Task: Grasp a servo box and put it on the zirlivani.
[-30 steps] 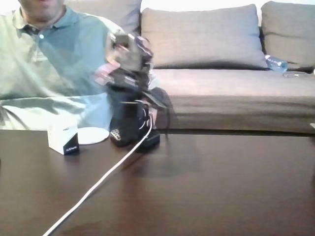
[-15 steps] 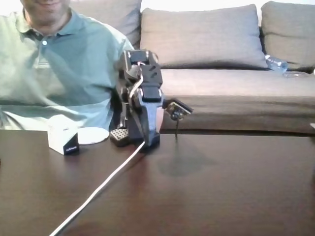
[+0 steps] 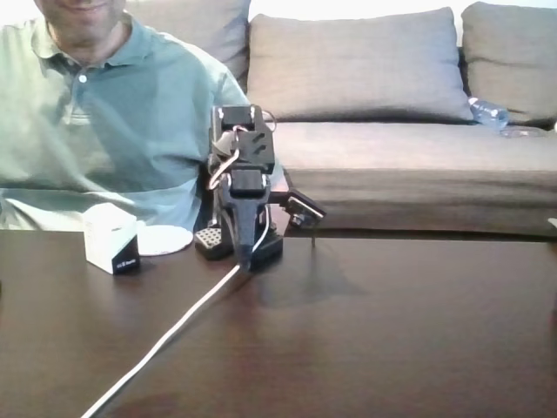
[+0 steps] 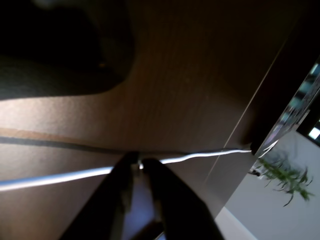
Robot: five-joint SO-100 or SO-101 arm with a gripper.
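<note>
Nothing done yet, judging by the layout: servo box (image 3: 111,239) standing on the dark table (image 3: 392,331) at the left of the fixed view, just beside the zirlivani (image 3: 164,239) and overlapping its near edge in the picture, but whether touching it or resting partly on it cannot be told. Still to do: reach, grasp, lift, set down on the disc. Arm folded up over its base near the table's middle, well apart from the box. Gripper (image 4: 139,163) seen from the wrist view with its 2 dark fingers nearly together, only a narrow slit between the tips, holding nothing; beneath it a white cable (image 3: 165,340) running across the tabletop. Box itself small and upright, white on top and upper sides, black along the lower band with tiny white print, 1 corner turned toward the camera. Disc thin, flat, white, round. Behind the table, a person in a green polo shirt (image 3: 104,122) seated before a grey sofa (image 3: 392,104).
</note>
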